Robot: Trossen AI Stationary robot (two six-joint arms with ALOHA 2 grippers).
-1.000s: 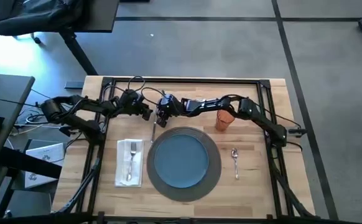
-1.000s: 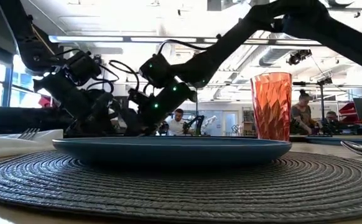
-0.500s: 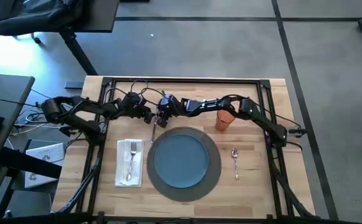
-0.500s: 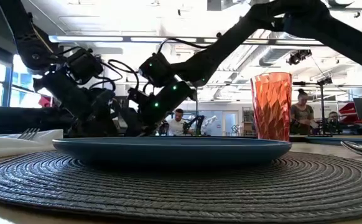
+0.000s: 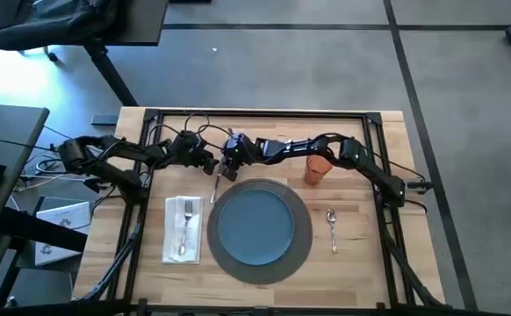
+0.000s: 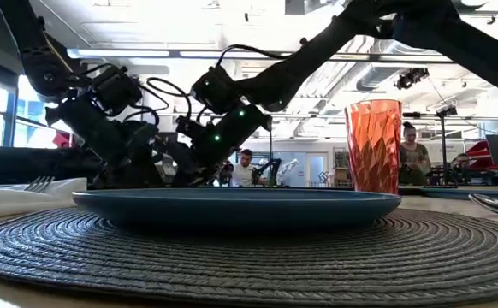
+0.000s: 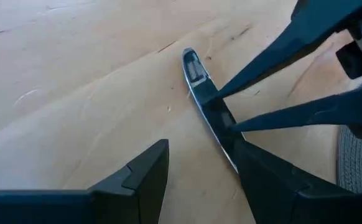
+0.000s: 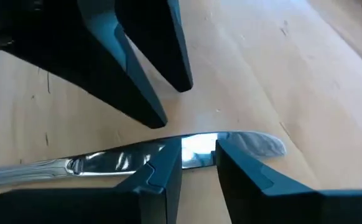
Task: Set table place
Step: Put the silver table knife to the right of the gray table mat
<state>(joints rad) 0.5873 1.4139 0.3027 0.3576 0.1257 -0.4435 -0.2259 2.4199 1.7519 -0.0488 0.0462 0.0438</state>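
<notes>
A silver knife (image 5: 216,184) lies flat on the table (image 5: 352,263), just beyond the round dark place mat (image 5: 306,239) that carries a blue plate (image 5: 255,226). My right gripper (image 8: 198,158) is over the knife near one end, its fingers a narrow gap apart and spaced along the knife's length. My left gripper (image 7: 199,151) stands open close beside it; one of its fingers (image 7: 262,180) covers the knife's other part. My right gripper comes at the knife (image 8: 196,149) slanting down from the table's right, its two fingertips (image 7: 227,96) over the flat part near one end. I cannot tell whether they touch it. The knife lies flat on the wood. My left gripper's touch cannot be told either.
A white napkin with a fork (image 5: 183,228) lies left of the mat, a spoon (image 5: 332,226) right of it. An orange tumbler (image 5: 317,168) stands beyond the mat, under my right arm. Black frame rails (image 5: 264,114) edge the table.
My left gripper has crept a little toward the knife and my right gripper. My right gripper has tipped slightly over the knife. The knife has stayed where it lay.
</notes>
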